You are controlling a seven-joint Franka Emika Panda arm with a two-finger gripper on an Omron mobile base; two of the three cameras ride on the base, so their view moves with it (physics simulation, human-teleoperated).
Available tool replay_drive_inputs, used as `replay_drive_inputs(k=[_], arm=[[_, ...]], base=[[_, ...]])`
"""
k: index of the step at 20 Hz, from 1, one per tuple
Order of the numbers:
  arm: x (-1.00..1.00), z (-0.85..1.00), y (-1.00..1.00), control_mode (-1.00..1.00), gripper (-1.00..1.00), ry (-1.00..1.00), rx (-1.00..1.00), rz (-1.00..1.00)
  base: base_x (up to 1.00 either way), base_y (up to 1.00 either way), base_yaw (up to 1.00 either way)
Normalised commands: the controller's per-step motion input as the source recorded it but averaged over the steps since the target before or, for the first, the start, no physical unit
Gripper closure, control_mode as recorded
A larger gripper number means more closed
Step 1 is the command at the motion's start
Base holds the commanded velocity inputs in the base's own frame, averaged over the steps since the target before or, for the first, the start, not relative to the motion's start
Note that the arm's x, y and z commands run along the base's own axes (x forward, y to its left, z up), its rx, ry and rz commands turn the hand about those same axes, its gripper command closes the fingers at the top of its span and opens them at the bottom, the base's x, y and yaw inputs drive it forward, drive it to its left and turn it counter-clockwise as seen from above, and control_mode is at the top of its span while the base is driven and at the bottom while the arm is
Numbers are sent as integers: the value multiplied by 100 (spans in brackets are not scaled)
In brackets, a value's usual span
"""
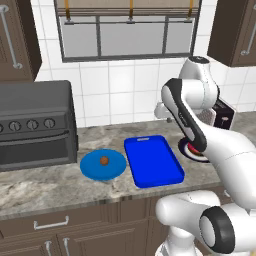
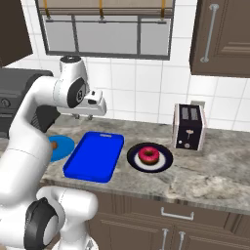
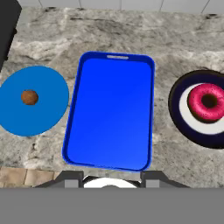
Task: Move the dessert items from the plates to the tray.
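Tray (image 3: 109, 109): I saw it bare; nothing delivered yet.
Brown ball (image 3: 29, 97): sat on the round blue plate (image 3: 48, 113), left of the tray.
Donut (image 3: 206, 102): rested on the dark-rimmed plate (image 3: 179, 109), right side.
Gripper (image 2: 83, 117): hung above the tray, fingers seemingly open, holding nothing.
Left: both moves.

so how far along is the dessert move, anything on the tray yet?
Done: nothing. The tray holds no dessert.
In hand: nothing. The gripper hangs high above the counter, fingers open and empty.
Left: both items. The brown ball sits on the round blue plate left of the tray; the pink donut sits on the dark-rimmed plate on its right.
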Motion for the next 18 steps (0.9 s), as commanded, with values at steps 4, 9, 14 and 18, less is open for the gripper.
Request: replay_drive_inputs(k=[4,9,14,18], arm=[[-21,-11,0,-100,-100,3,0,0],[-18,-18,16,-100,-100,19,1,0],[-19,-3,23,-100,-100,0,2,7],[-3,-2,33,-100,-100,0,0,12]], base=[[0,0,0],[0,0,0],[0,0,0],[0,0,0]])
